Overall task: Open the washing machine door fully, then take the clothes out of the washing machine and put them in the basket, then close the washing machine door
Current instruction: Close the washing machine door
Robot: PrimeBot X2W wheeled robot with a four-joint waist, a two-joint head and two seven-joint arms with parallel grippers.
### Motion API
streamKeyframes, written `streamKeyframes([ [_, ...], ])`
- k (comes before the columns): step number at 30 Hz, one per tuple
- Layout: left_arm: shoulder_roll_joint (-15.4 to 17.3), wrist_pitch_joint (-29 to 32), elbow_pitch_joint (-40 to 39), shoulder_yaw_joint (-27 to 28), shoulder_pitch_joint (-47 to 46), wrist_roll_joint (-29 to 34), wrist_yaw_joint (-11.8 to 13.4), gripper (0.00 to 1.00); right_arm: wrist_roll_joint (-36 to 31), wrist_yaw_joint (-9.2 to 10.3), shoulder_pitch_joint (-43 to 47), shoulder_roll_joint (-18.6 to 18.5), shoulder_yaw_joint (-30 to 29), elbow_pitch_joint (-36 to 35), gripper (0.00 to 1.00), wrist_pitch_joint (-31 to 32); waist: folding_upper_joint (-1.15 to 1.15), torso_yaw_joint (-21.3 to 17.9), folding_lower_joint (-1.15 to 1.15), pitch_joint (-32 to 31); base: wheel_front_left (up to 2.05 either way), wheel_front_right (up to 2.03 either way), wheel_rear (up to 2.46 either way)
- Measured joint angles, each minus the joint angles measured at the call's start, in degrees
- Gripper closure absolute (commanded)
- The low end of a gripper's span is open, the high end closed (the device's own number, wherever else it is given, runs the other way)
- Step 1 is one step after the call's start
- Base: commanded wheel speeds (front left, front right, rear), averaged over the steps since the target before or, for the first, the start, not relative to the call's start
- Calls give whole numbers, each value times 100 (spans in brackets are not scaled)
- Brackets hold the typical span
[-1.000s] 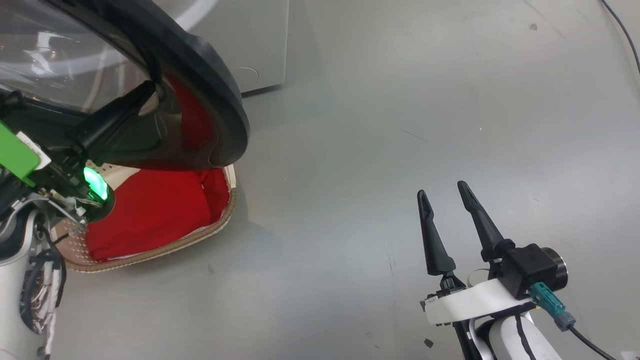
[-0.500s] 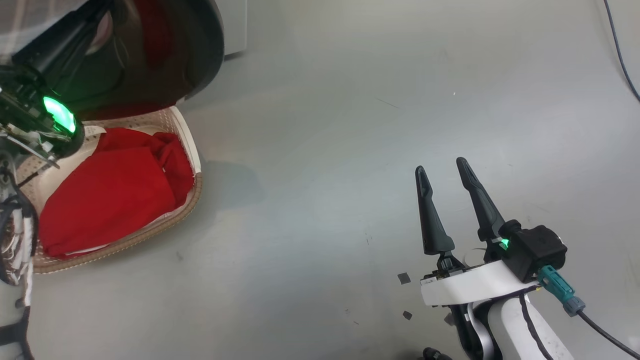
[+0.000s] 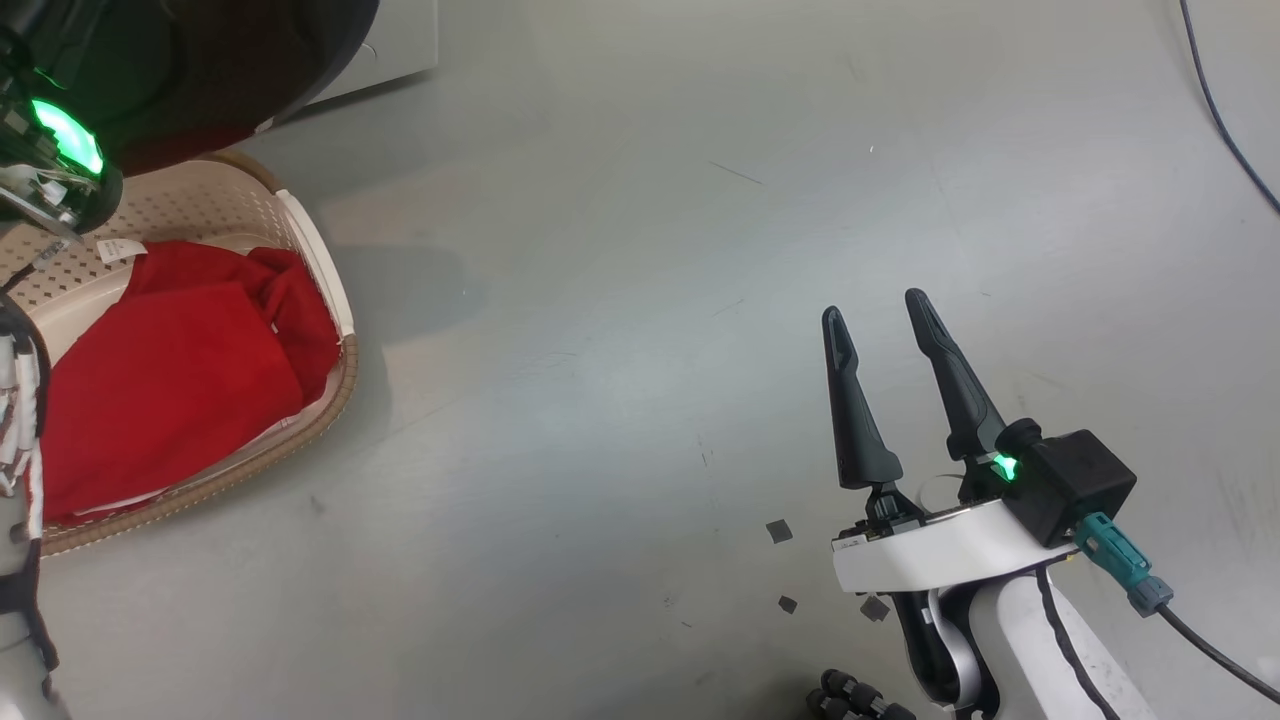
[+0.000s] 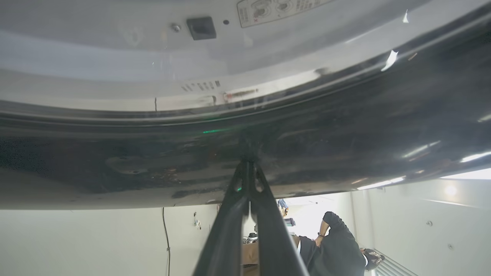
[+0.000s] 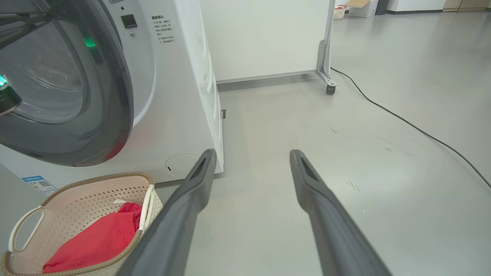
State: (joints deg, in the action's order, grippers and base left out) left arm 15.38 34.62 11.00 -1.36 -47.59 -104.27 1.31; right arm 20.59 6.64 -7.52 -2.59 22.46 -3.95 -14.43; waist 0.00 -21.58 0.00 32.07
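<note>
At left, the left gripper [image 4: 248, 165], fingers pressed together, seems to touch the washing machine door [image 5: 117, 99], so closing it is likely the step, needing a steady push to latch; the clothes [image 3: 170, 380] lie in the basket [image 3: 343, 375] near it; at right the right gripper [image 3: 873, 306] holds its fingers apart, empty.

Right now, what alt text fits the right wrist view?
The right gripper, jaws open, points across grey floor. At left stands the white washing machine with its black door, and below it the basket holding red clothes.
</note>
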Motion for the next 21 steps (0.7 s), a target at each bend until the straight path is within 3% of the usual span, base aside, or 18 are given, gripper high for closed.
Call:
streamKeyframes([
  [9, -19, -119, 312, -13, -173, 177, -75, 100, 49, 7, -49, 0, 16, 0, 0, 0, 0, -50, 0, 21, 0, 0, 0],
  [21, -413, 93, 633, -122, 43, -122, -520, 100, -76, 12, -51, 2, -192, 85, 0, 0, 0, 257, 0, -140, 0, 0, 0],
])
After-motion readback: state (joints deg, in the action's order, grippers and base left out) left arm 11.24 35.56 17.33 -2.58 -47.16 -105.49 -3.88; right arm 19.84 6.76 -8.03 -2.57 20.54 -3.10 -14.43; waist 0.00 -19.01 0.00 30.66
